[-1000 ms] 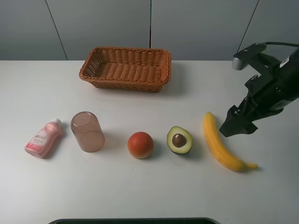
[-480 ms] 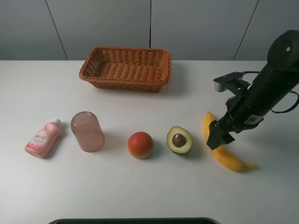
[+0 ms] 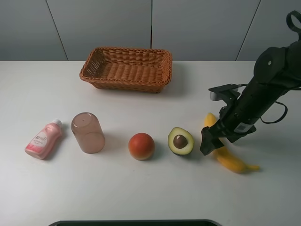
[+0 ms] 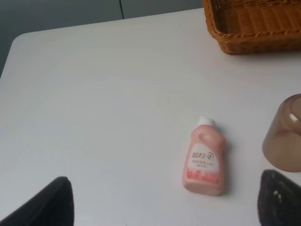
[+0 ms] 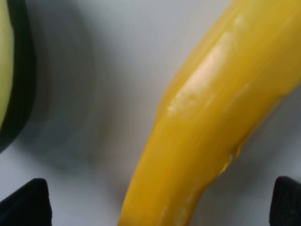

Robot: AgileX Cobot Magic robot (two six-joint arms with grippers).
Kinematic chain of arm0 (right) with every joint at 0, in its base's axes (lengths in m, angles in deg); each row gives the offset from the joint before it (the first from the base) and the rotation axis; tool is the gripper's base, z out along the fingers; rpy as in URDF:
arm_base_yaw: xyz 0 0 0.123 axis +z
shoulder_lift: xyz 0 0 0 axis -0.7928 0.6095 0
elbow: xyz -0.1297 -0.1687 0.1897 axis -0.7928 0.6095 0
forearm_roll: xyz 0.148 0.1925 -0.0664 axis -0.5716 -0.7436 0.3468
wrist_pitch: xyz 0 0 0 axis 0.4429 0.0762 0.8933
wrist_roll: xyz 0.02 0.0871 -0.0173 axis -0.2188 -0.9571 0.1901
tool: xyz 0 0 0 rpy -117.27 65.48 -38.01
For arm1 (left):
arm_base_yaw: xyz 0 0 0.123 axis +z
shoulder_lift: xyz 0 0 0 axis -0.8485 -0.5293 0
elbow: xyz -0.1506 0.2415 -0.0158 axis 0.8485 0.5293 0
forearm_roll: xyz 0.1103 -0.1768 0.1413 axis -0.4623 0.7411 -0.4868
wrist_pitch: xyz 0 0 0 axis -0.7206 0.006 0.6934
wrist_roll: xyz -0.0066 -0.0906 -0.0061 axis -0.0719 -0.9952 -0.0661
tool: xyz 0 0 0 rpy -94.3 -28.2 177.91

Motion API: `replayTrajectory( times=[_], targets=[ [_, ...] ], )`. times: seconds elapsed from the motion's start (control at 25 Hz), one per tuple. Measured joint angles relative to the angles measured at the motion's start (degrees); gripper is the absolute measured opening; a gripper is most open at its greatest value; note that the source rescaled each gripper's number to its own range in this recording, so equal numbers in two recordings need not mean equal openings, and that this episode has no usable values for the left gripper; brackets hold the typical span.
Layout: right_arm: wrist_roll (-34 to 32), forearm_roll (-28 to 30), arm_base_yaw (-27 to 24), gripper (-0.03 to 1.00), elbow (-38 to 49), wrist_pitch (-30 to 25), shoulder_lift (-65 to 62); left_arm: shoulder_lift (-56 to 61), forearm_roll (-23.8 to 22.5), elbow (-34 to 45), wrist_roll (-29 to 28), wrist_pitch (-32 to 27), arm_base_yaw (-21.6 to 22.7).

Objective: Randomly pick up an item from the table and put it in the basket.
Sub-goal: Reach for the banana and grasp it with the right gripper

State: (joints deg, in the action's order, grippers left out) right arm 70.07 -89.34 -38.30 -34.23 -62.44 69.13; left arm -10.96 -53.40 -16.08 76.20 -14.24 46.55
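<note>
The long yellow banana (image 3: 233,161) lies on the white table (image 3: 141,193) at the right, next to the halved avocado. My right gripper (image 3: 210,141) is low over the banana's middle and hides part of it. In the right wrist view the banana (image 5: 207,127) fills the space between the two wide-apart fingertips (image 5: 26,202), so the right gripper (image 5: 155,205) is open around it. The brown wicker basket (image 3: 126,85) stands empty at the back centre. My left gripper (image 4: 163,205) is open and empty above the table's left side, and is out of the high view.
In a row left of the banana lie the halved avocado (image 3: 180,141), a round red-orange fruit (image 3: 141,146), an upright pinkish cup (image 3: 87,133) and a pink bottle (image 3: 43,139). The left wrist view shows the bottle (image 4: 203,159), cup (image 4: 286,136) and basket corner (image 4: 254,23).
My right arm has swung left and come down from beside the banana to right over its middle. The banana and the other items have not moved.
</note>
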Motion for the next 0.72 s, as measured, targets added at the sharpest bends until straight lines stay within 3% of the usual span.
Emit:
replayTrajectory(
  times=[0.28, 0.56, 0.64, 0.72],
  targets=[
    [-0.65, 0.01, 0.12, 1.00, 1.77, 4.98, 1.31, 0.00, 0.00, 0.00, -0.22, 0.00, 0.00],
    [-0.73, 0.01, 0.12, 1.00, 1.77, 6.19, 1.42, 0.00, 0.00, 0.00, -0.22, 0.00, 0.00],
    [-1.02, 0.19, 0.12, 0.91, 1.77, 6.58, 1.42, 0.00, 0.00, 0.00, -0.22, 0.00, 0.00],
    [-1.17, 0.43, 0.12, 0.64, 1.79, 7.07, 1.53, 0.00, 0.00, 0.00, -0.22, 0.00, 0.00]
  ],
)
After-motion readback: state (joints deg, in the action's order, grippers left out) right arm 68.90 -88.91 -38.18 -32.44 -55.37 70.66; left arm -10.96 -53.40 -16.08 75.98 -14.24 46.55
